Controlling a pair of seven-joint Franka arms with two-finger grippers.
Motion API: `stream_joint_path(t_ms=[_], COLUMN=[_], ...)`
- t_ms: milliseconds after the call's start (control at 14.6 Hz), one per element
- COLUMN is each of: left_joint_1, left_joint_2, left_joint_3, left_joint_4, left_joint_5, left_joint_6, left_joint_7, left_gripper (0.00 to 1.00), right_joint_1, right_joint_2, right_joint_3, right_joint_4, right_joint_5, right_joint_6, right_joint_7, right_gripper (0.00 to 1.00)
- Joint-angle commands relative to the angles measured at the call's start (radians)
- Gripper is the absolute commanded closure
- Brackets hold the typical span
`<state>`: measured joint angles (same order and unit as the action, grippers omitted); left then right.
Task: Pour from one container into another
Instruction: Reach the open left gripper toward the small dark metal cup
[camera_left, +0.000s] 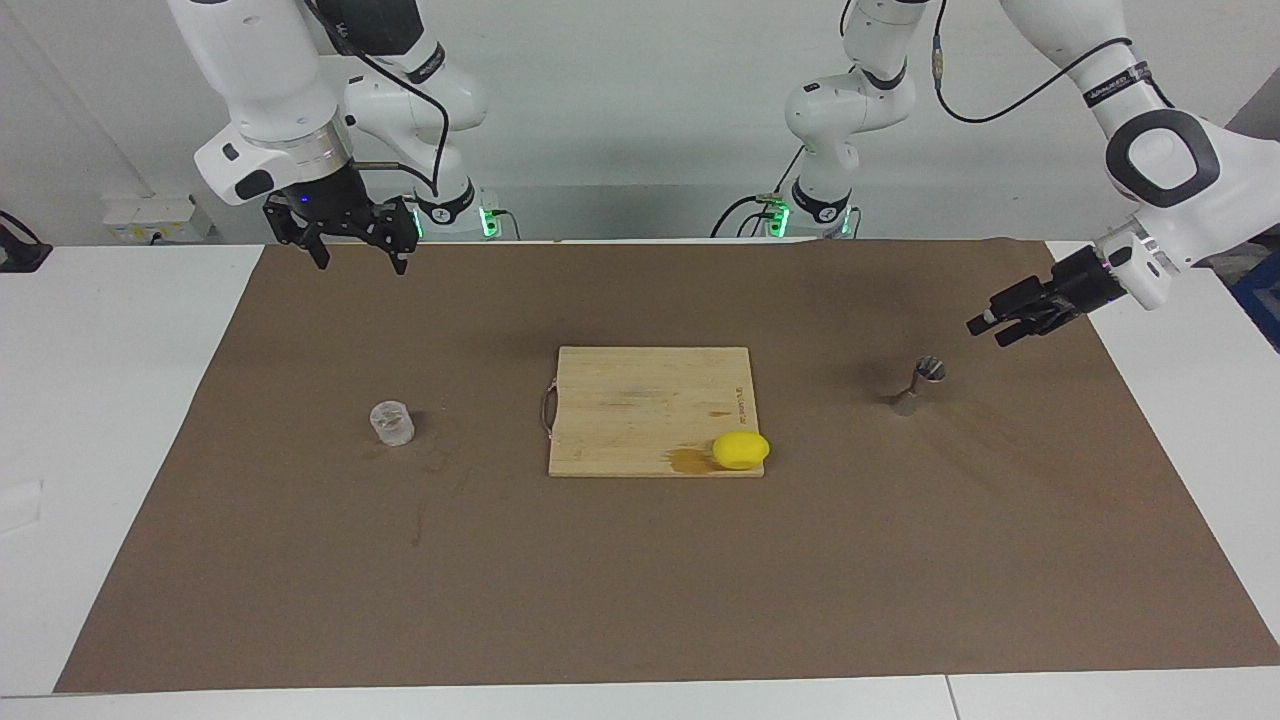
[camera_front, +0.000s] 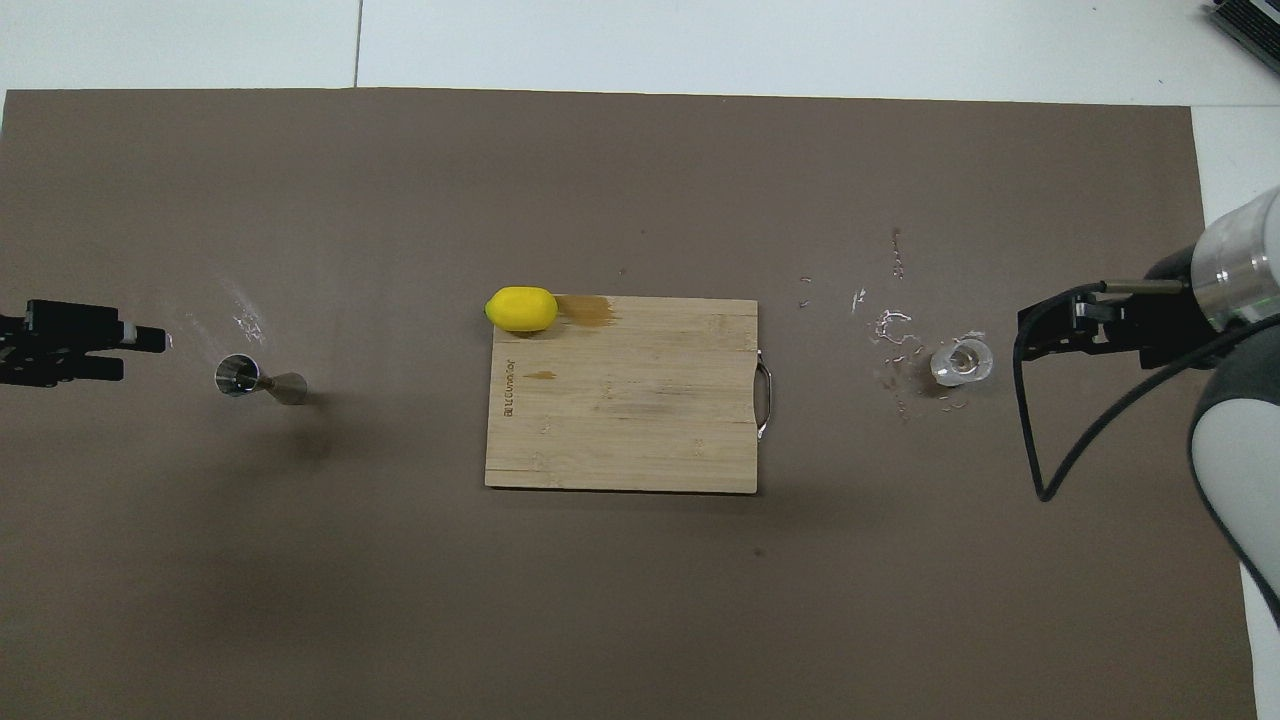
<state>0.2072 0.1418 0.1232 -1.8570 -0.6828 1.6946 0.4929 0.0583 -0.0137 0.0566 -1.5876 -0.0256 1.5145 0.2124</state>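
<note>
The small clear glass cup (camera_left: 392, 422) (camera_front: 962, 362) stands upright on the brown mat toward the right arm's end. The metal hourglass jigger (camera_left: 920, 385) (camera_front: 255, 378) stands upright toward the left arm's end. My left gripper (camera_left: 988, 330) (camera_front: 140, 354) hangs open over the mat beside the jigger, fingers slanting down toward it, a short gap away and well above its rim. High over the mat at the right arm's end, well above the cup, my right gripper (camera_left: 362, 262) (camera_front: 1025, 337) is open and holds nothing.
A wooden cutting board (camera_left: 640, 400) (camera_front: 640, 420) lies mid-table between the two containers. A yellow lemon (camera_left: 741, 450) (camera_front: 521, 308) rests at its corner by a wet stain. Droplets (camera_front: 890, 330) glisten on the brown mat (camera_left: 640, 580) around the cup.
</note>
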Motion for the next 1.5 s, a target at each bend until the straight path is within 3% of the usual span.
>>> stream_joint_path(t_ms=[0, 205, 478, 683, 888, 1025, 1434], left_joint_1=[0.027, 0.026, 0.061, 0.11, 0.12, 0.135, 0.147], left_joint_2=[0.114, 0.186, 0.202, 0.217, 0.226, 0.28, 0.36], left_joint_3=[-0.013, -0.013, -0.01, -0.011, -0.011, -0.01, -0.01], left_joint_4=[0.053, 0.085, 0.085, 0.087, 0.076, 0.076, 0.058], left_joint_5=[-0.124, -0.22, -0.239, -0.248, -0.281, -0.358, -0.455], left_joint_6=[-0.059, -0.116, -0.107, -0.11, -0.122, -0.223, -0.32], left_joint_7=[0.256, 0.491, 0.973, 1.097, 1.361, 1.533, 1.941], left_gripper=[0.0, 0.0, 0.0, 0.0, 0.0, 0.0, 0.0], right_joint_1=[-0.014, -0.014, -0.014, -0.012, -0.012, -0.012, -0.012], right_joint_2=[-0.02, -0.02, -0.02, -0.02, -0.02, -0.02, -0.02], right_joint_3=[0.003, 0.005, 0.003, 0.003, 0.003, 0.003, 0.005], right_joint_4=[-0.022, -0.022, -0.022, -0.022, -0.022, -0.022, -0.023], right_joint_5=[0.01, 0.01, 0.01, 0.01, 0.01, 0.01, 0.01], right_joint_6=[0.012, 0.012, 0.012, 0.012, 0.012, 0.012, 0.012], right_joint_7=[-0.018, -0.018, -0.018, -0.018, -0.018, -0.018, -0.018], right_gripper=[0.0, 0.0, 0.0, 0.0, 0.0, 0.0, 0.0])
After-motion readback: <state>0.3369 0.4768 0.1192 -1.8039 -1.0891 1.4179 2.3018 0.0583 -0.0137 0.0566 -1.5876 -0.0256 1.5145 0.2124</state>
